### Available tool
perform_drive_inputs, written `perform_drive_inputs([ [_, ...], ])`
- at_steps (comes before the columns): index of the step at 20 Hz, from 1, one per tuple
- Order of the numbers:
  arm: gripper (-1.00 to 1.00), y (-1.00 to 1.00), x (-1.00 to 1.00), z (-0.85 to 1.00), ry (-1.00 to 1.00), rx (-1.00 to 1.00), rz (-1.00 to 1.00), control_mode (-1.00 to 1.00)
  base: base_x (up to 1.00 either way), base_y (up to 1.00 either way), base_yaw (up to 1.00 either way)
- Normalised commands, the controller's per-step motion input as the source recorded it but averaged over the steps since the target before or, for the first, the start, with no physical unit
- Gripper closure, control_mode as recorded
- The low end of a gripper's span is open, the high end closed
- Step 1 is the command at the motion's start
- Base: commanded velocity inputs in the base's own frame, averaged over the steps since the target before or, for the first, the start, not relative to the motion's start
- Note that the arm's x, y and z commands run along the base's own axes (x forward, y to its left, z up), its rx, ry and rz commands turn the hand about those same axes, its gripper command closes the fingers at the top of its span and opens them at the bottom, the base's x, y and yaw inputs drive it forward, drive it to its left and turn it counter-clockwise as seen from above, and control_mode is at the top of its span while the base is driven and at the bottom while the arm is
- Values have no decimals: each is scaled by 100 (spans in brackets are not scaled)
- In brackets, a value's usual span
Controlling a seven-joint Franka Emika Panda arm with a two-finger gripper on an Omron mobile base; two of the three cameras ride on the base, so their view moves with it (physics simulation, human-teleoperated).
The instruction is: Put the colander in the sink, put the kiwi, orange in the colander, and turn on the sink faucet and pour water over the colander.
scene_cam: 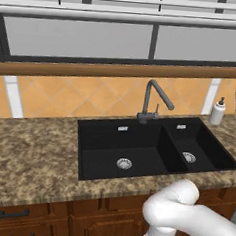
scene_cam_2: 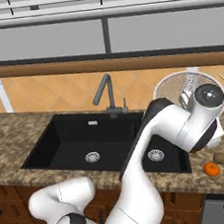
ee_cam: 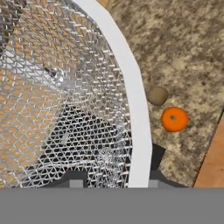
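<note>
Claw (ee_cam: pixel 114 181) clenched on the white rim of the colander (ee_cam: pixel 65 100), one finger tip on each side of it, the mesh bowl tipped up off the granite counter (scene_cam: pixel 32 153) and spreading away from the tips. Beyond the rim on the outer side, the orange (ee_cam: pixel 174 119) lies on the counter with the kiwi (ee_cam: pixel 157 95) just beside it, apart from the colander. From the right base camera the raised colander stands right of the sink (scene_cam_2: pixel 72 138), whose wide basin sits below the sink faucet (scene_cam_2: pixel 106 96); from the left base camera a white soap bottle (scene_cam: pixel 218 112) stands right of the sink.
</note>
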Motion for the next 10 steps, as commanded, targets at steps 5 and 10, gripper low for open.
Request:
perform_drive_inputs([
  [5, 100, 100, -57, 21, 0, -7, -21, -100, 0, 0, 0],
  [10, 100, 100, -7, 4, 5, -2, -26, -100, 0, 0, 0],
])
